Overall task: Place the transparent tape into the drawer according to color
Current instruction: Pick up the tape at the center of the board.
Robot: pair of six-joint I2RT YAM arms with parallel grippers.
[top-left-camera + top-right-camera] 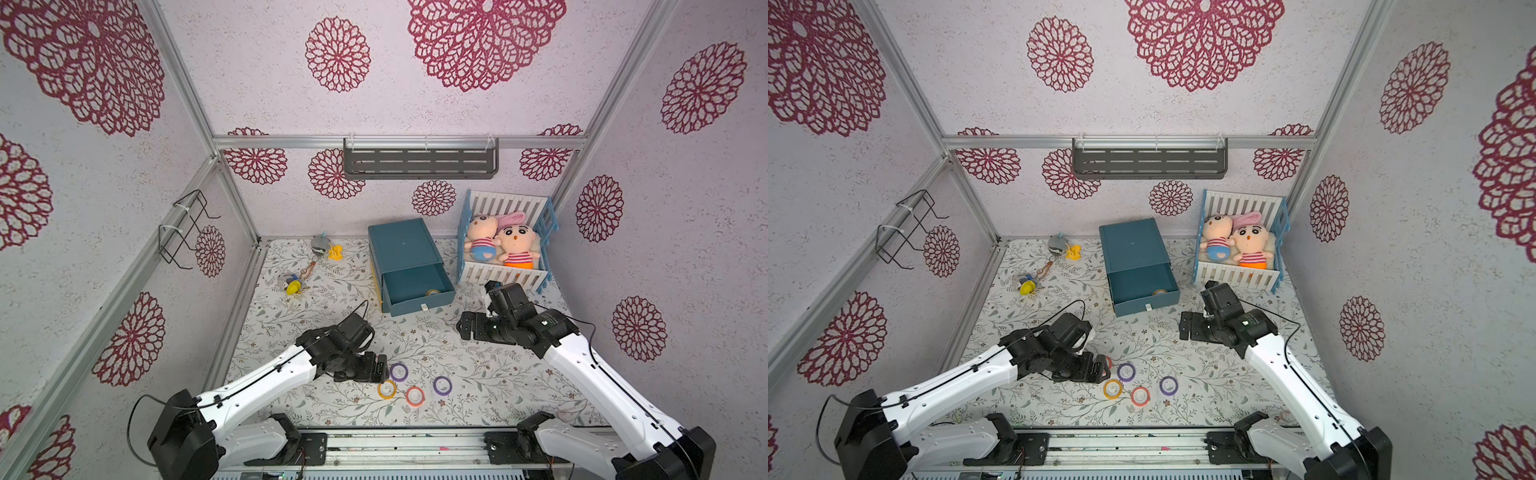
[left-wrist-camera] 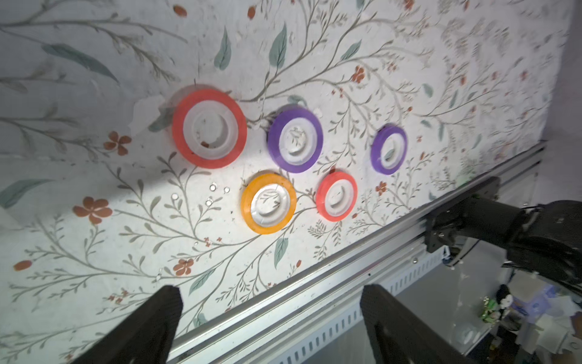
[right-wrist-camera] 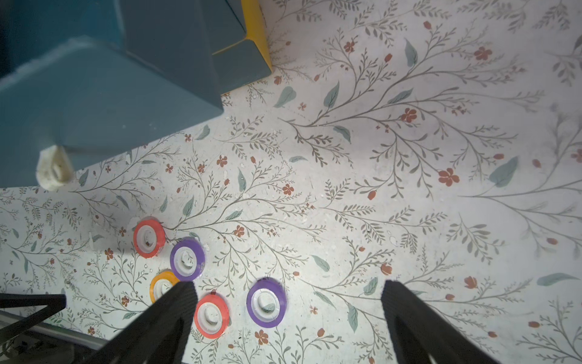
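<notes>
Floral tabletop point(image 1: 478, 374) held five tape rings point(image 2: 295, 139) just ahead of the left gripper point(image 2: 271, 290), jaws apart. Right gripper point(image 3: 288, 285), likewise spread, hung farther off.

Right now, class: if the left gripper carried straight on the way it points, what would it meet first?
Probably the yellow-orange tape ring, centred ahead of the open left gripper in its wrist view; depth is uncertain.
</notes>
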